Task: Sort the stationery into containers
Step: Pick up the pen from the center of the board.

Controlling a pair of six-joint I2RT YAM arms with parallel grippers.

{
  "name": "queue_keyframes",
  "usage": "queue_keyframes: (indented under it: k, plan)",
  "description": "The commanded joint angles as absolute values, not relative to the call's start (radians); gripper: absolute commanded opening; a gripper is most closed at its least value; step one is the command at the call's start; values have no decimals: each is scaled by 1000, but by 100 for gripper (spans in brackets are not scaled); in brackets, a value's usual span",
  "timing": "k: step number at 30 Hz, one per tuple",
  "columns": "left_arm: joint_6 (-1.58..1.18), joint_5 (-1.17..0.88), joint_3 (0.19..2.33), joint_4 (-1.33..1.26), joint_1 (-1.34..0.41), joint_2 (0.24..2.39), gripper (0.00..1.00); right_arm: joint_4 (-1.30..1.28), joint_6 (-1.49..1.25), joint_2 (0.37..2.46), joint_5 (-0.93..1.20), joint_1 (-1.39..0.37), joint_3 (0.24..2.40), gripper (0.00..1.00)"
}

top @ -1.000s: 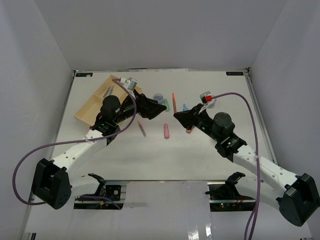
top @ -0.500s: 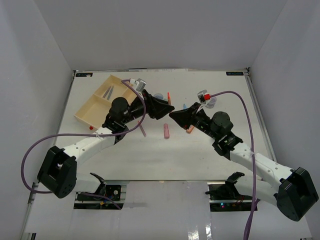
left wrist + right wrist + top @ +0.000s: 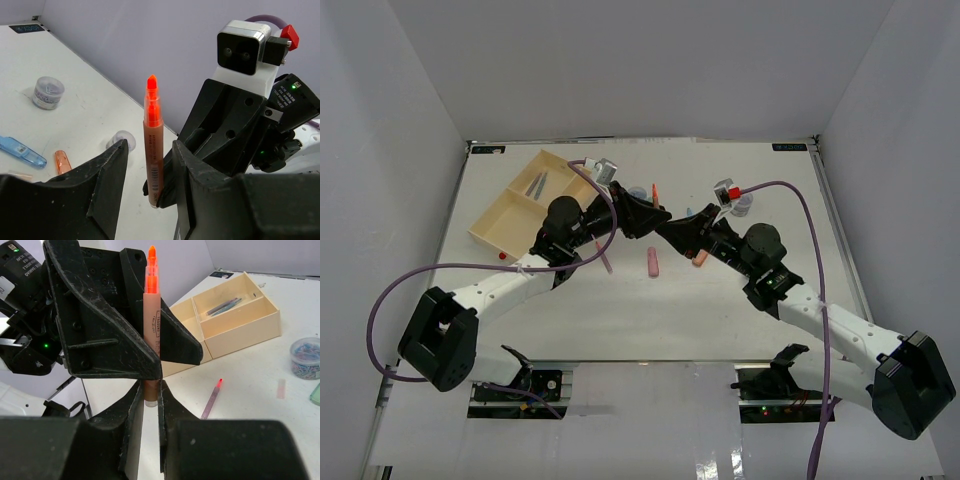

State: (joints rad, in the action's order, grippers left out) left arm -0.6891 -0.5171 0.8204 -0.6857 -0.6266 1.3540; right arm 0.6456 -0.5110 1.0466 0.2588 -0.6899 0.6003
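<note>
One orange pen stands upright: peach barcoded barrel, bright tip. The right end effector clamps its base; the left end effector gapes around it.

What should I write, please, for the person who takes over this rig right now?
Right gripper: shut on the lower end of the orange pen, held upright.
Left gripper: open, its jaws either side of that pen.
Done: some pens lie in the tray's far compartment.
Left: pass the orange pen over and tray it; the pink pen, pink marker and jars lie on the table.
</note>
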Motion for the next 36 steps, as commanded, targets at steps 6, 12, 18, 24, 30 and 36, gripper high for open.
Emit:
queue_keyframes:
  k: [6,12,18,24,30,36]
  plan:
    - [-709,-532,836,-742,-638,1351,37,746,-537,1048,268,-696,615,8]
    - [-707,-534,834,-749,-640,1345,22,753,-545,1054,271,-699,614,8]
    - [-683,-537,838,-733,-640,1336,6,720,-542,1051,268,-698,603,26]
    - [-621,-526,844,-646,-640,1313,0,637,-517,1005,236,-698,542,61]
    - [-534,-483,853,-529,-623,1282,0,461,-473,911,134,-698,477,73]
    - [-413,-453,907,-205,-555,1255,0,269,-425,857,-104,-696,488,95]
